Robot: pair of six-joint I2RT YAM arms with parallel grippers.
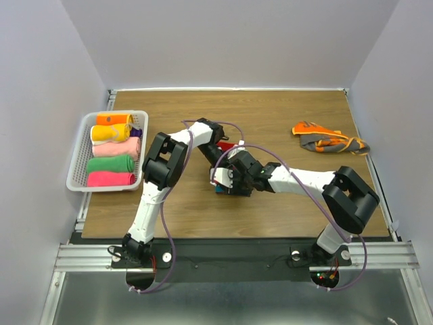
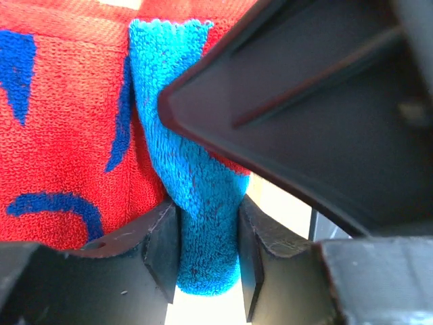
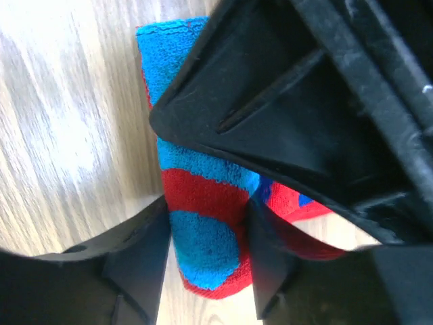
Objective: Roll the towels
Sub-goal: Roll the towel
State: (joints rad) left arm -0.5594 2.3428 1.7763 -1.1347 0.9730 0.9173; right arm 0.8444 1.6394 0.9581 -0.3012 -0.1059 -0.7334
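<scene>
A red towel with blue patterns (image 2: 67, 135) lies at the table's middle, mostly hidden under both grippers in the top view, where only a red edge (image 1: 229, 145) and a bit of blue show. My left gripper (image 2: 206, 250) is shut on a blue rolled fold of it, both pads pressing the cloth. From the opposite side my right gripper (image 3: 206, 250) has its fingers against the sides of the rolled end (image 3: 203, 237). In the top view the left gripper (image 1: 222, 152) and right gripper (image 1: 226, 181) meet tip to tip. Several rolled towels (image 1: 111, 149) lie in the basket.
The white slatted basket (image 1: 80, 152) stands at the left edge of the table. A crumpled orange and grey cloth (image 1: 328, 139) lies at the back right. Each wrist view is half filled by the other gripper's dark body (image 2: 325, 122).
</scene>
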